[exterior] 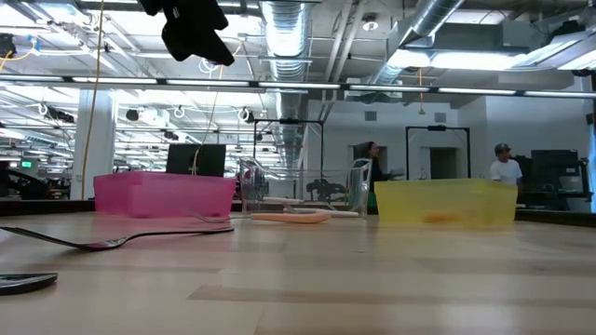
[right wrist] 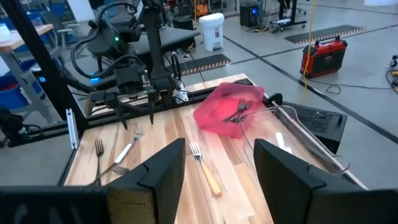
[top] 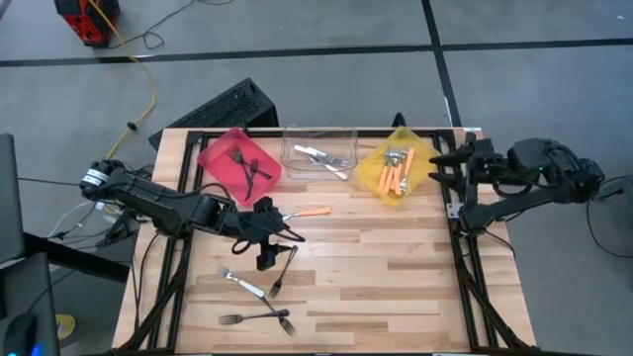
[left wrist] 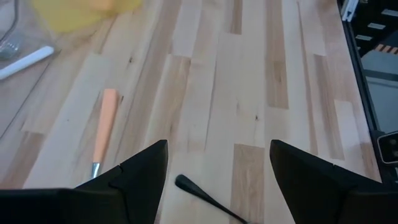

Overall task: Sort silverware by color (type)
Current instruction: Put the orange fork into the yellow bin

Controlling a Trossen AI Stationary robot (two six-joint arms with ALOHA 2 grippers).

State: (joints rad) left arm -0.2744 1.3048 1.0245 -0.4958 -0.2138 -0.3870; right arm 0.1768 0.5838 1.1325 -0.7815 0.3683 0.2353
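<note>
Below the open left end effector [top: 278, 237] lies a black fork [top: 283, 270].

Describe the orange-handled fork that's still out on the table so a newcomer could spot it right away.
Start at the row of three bins along the table's far edge: red, clear and yellow. Just in front of the clear bin, a single fork lies flat on the bare wood. It is the only loose piece with an orange handle; the other forks lying out have white or dark handles and sit nearer the front edge.
</note>
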